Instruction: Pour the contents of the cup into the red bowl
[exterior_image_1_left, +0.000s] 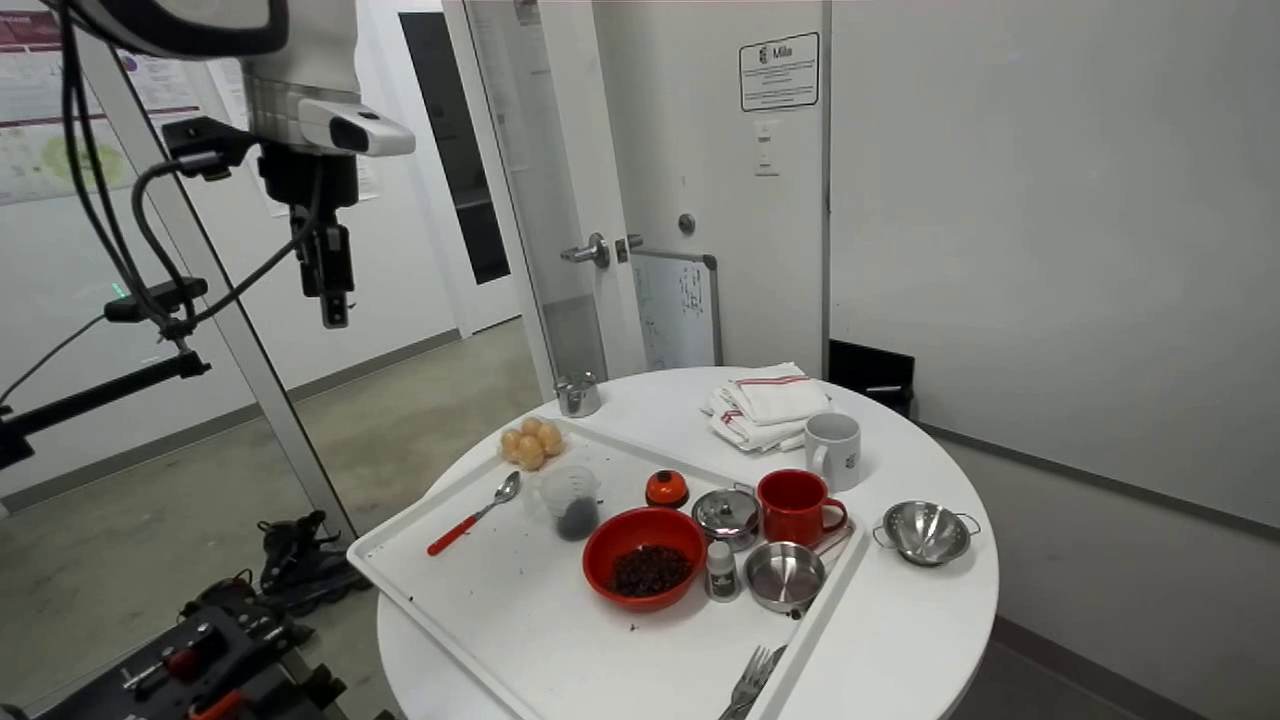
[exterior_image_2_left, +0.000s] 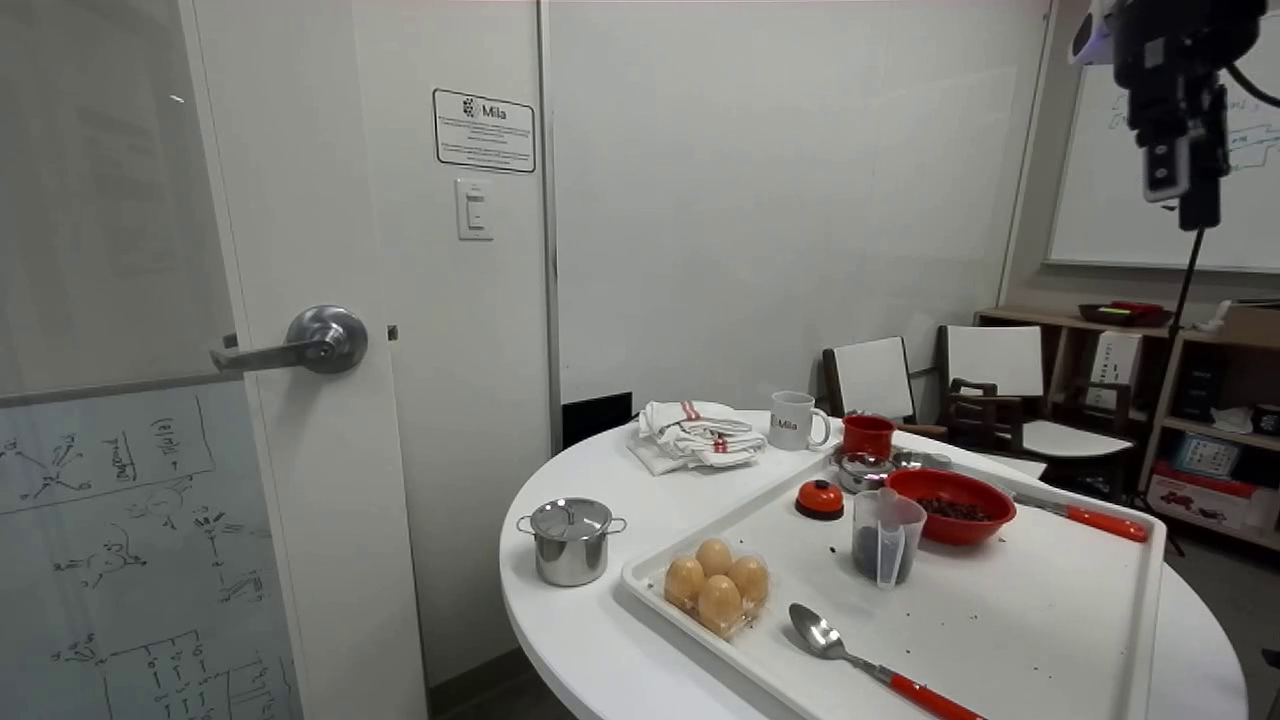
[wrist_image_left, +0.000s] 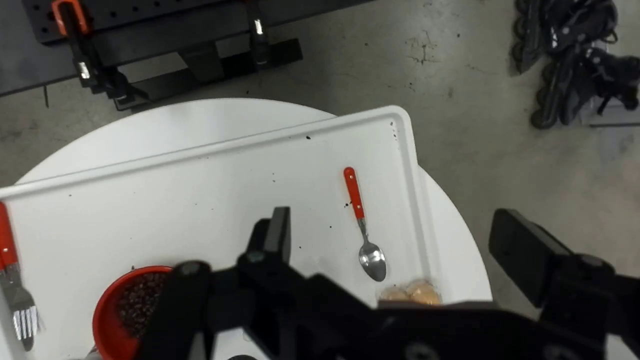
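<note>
The cup is a small translucent cup with dark grey contents in its lower part. It stands upright on the tray, also seen in an exterior view. The wide red bowl is right beside it and holds dark bean-like pieces. It shows in both exterior views and at the lower left of the wrist view, partly behind a finger. My gripper hangs high above and away from the table, also in an exterior view. In the wrist view its fingers are wide apart with nothing between them; the cup is hidden there.
The white tray carries eggs, a red-handled spoon, an orange-black knob-like item, a lidded pot, a shaker, a metal pan, a red mug and a fork. A white mug stands behind.
</note>
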